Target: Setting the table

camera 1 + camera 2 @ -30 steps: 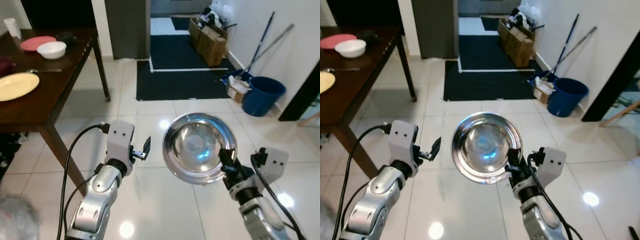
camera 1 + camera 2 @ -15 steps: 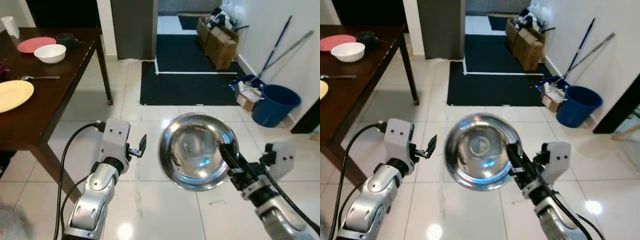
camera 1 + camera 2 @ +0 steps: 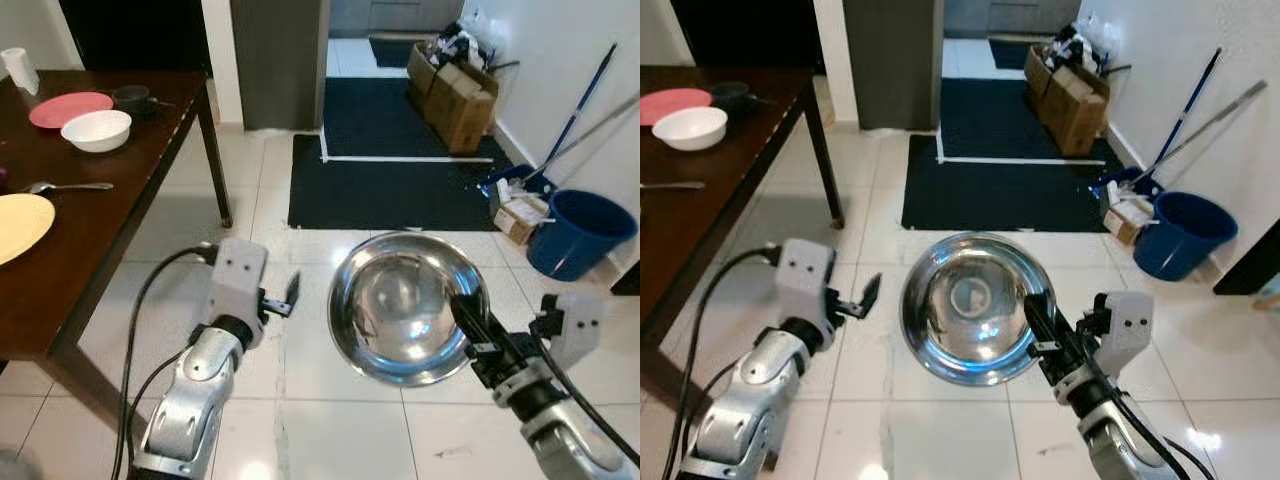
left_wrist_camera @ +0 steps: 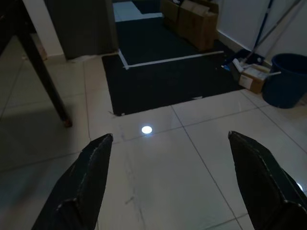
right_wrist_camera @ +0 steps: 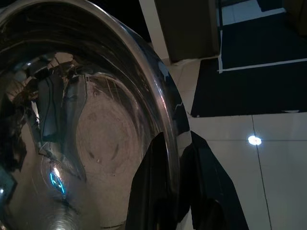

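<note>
Item: steel bowl (image 3: 405,308), in my right gripper (image 3: 470,325), jaws clamped on its rim at the near right edge, one finger inside the wall and one outside; the bowl is carried in the air above the tiled floor (image 3: 300,400), hollow tilted toward the head camera. Item: left gripper (image 4: 172,177), jaws spread wide with nothing between them, held out over the floor just beside the bowl. Item: tabletop (image 3: 100,215), dark wood, ahead to my left, well apart from the bowl; on it a yellow plate (image 3: 15,225), a spoon (image 3: 65,186), a white bowl (image 3: 96,130), a pink plate (image 3: 70,108) and a dark cup (image 3: 132,96). Item: blue bucket (image 3: 585,232) and boxes (image 3: 455,80) by the right wall. Risks, as I judge them: the grip is one thin pinch on a slick rim, so a jolt while walking could swing or drop the bowl; the table leg (image 3: 215,150) stands near my path left; setting down blind could knock the dishes already laid.
</note>
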### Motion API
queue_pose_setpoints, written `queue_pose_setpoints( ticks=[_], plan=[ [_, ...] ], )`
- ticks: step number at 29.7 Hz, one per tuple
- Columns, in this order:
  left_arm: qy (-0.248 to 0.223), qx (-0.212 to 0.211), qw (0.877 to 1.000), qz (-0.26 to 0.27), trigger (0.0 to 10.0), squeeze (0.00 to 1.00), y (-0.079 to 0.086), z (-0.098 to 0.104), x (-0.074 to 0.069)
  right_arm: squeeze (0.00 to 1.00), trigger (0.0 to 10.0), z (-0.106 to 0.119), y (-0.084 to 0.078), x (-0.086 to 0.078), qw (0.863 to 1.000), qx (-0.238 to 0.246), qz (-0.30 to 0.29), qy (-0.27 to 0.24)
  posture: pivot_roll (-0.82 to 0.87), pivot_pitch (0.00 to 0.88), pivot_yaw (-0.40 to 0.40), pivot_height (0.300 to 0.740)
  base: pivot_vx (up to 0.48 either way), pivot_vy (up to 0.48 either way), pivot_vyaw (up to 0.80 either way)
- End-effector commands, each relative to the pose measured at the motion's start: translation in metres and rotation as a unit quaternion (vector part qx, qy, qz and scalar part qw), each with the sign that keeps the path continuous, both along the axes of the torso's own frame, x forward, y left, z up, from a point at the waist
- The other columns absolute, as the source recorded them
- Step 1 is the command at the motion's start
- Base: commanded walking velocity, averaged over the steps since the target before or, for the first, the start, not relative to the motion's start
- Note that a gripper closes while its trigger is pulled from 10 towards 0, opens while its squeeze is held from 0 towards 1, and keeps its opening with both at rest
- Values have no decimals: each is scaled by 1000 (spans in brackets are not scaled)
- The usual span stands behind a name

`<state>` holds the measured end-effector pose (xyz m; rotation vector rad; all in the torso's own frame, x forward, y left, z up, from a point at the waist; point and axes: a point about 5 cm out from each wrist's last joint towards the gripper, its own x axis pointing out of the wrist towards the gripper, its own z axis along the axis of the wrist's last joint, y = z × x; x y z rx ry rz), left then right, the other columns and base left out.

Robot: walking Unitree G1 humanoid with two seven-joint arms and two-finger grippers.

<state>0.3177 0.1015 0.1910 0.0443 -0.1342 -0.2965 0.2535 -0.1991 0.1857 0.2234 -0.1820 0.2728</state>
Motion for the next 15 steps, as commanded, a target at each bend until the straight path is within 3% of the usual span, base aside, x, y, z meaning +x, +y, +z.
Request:
queue_pose_setpoints(
  ticks=[1, 15],
  plan=[
    [8, 5, 1000, -6, 10000, 0, -3, -5, -1, 0, 10000, 1, -2, -1, 1000, 4, -7, -5, -26, 147, 89, 740, 480, 0, 0],
    [6, 6, 1000, -7, 10000, 0, -3, -5, -1, 0, 10000, 0, 3, 1, 1000, 11, -1, -5, -23, 139, 87, 740, 480, 0, 0]
  ],
)
